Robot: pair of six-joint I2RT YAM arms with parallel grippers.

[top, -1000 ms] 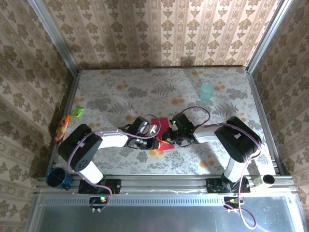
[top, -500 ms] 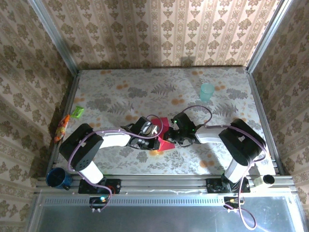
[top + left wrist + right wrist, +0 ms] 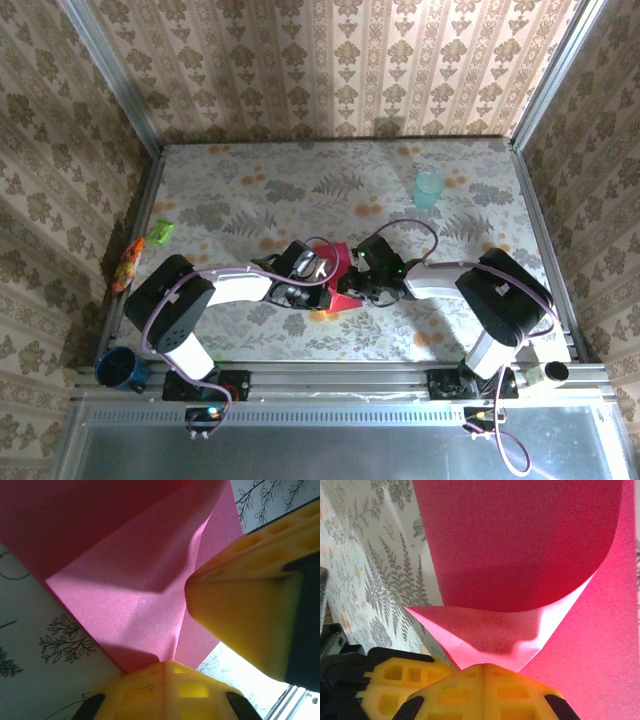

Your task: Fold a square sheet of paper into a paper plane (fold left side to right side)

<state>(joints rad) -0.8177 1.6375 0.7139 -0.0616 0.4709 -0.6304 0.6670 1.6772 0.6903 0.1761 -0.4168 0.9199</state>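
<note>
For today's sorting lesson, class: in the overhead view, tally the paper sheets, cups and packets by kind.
Magenta-red paper sheet: 1
Cups: 2 (pale teal cup, dark blue cup)
Packets: 2 (green packet, orange packet)
Total: 5

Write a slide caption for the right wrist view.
Right gripper shut on the curled magenta paper, fern-print table at left.
</note>
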